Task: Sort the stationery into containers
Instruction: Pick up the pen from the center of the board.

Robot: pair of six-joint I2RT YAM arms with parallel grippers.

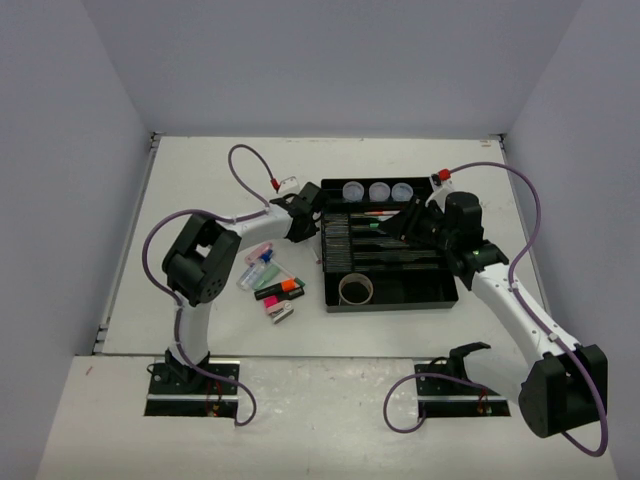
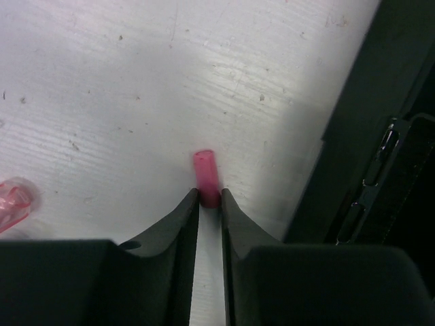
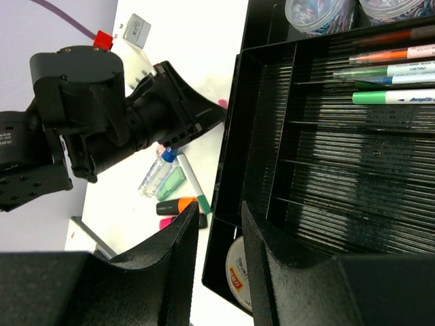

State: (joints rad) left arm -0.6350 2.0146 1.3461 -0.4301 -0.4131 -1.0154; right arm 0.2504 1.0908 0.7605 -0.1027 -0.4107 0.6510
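Left gripper (image 2: 209, 195) pinches a long white marker by its pink end on the white table (image 2: 136, 102); the black plastic organiser tray (image 2: 353, 122) wall stands at 3 o'clock. Right gripper (image 3: 219, 216) hangs parted, empty, over the tray.

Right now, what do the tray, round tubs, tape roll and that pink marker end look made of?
Organiser tray: black moulded plastic, semi-gloss; its ribbed floors glint.
Round tubs: clear plastic, probably; coloured contents show through.
Tape roll: tan, matte, likely paper or cardboard; too small to be sure.
Pink marker end: smooth plastic, with a soft sheen along its side.
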